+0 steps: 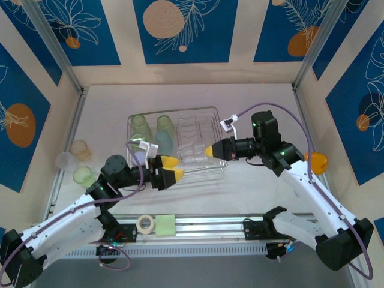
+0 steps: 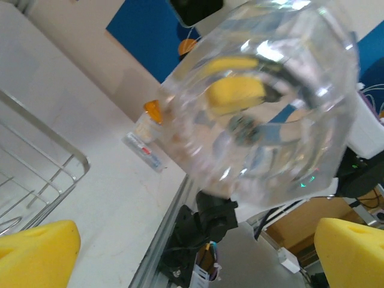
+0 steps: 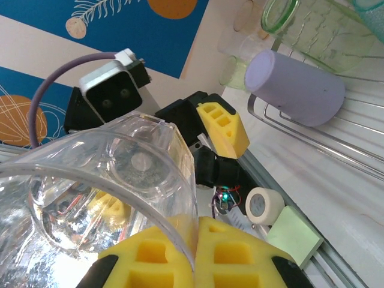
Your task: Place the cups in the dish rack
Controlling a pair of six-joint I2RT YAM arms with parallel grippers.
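Right wrist view: the right gripper is pinching a clear cup by its rim while the left gripper is gaping wide, empty. That thin hold is risking a slip short of the dish rack.

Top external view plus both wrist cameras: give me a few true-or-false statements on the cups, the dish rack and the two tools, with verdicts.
1. The right tool is shut on a clear cup. True.
2. The left tool grips a lavender cup. False: its jaws stand wide open and hold nothing.
3. Three cups sit on the table left of the dish rack. True: a peach cup, a second clear cup and a green cup.
4. The tape roll lies inside the dish rack. False: it lies at the table's near edge, beside a green pad.
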